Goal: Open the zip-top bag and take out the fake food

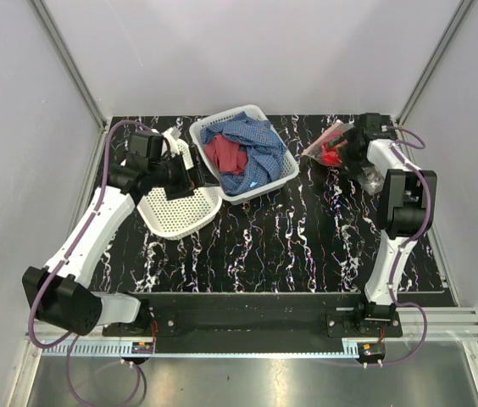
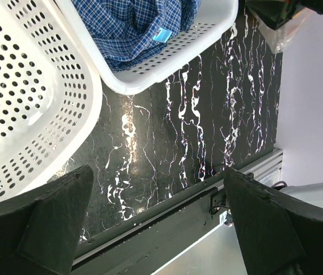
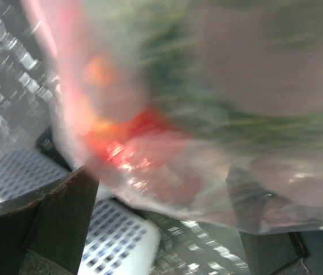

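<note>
The zip-top bag [image 1: 328, 140] lies at the table's far right, clear and crinkly, with red fake food [image 1: 334, 154] inside. My right gripper [image 1: 351, 138] is right beside it. In the right wrist view the blurred bag [image 3: 207, 86] fills the frame just beyond the wide-apart fingers [image 3: 64, 217]. Red and orange pieces [image 3: 144, 129] show through the plastic. The bag's lower edge covers the right fingertip. The right gripper [image 3: 161, 229] is open. My left gripper [image 1: 190, 174] is open and empty [image 2: 156, 229] over the table beside the empty basket [image 1: 180, 208].
A white perforated basket [image 1: 286, 174] holding red and blue cloths [image 1: 247, 153] stands at the back middle. The empty basket [image 2: 30, 103] lies tilted to its left. The black marbled table [image 1: 307, 246] ends at a metal rail [image 2: 167, 229] in front.
</note>
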Available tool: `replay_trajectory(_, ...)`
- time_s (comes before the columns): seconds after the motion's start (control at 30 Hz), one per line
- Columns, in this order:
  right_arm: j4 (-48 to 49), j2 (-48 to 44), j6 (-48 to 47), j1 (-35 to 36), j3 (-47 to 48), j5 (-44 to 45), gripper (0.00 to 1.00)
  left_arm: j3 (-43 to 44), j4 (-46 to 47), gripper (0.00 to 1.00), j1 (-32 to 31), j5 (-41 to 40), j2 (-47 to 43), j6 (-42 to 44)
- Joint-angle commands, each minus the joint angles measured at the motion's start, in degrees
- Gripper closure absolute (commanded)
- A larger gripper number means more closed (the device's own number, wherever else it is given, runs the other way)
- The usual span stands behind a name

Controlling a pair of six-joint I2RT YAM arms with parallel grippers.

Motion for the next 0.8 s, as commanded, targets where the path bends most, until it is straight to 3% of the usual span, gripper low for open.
replay_trajectory(0.0, -5.1, -3.3, -5.8, -5.5, -3.1, 4.2, 0.00, 3.7, 2.4, 0.01, -0.5, 2.6, 2.1, 0.0)
replay_trajectory(0.13, -10.6, -6.5, -15.8, -6.6, -5.3, 1.5, 0.00, 4.5, 2.3, 0.01, -1.0, 3.1, 3.5, -0.1)
replay_trajectory(0.3, -14.2, -14.7, -21.0, -5.8, -9.1, -3.3, 0.00, 4.8, 1.9, 0.01, -2.4, 3.1, 4.1, 0.4)
replay_trajectory(0.47, -17.3, -18.7, -25.5, -2.3, -4.0, -2.0, 0.00, 5.3, 1.6, 0.01, -3.2, 2.6, 4.2, 0.7)
replay_trajectory(0.67, -17.3, -9.4, -28.9, 1.4, 8.0, 4.6, 0.00, 5.1, 1.9, 0.01, -3.4, 2.2, 4.2, 0.6)
replay_trajectory(0.77, -18.7, -3.3, -26.7, 1.5, 14.8, 0.0, 0.01, 4.7, 2.1, 0.01, -3.8, 2.6, 3.8, 0.9)
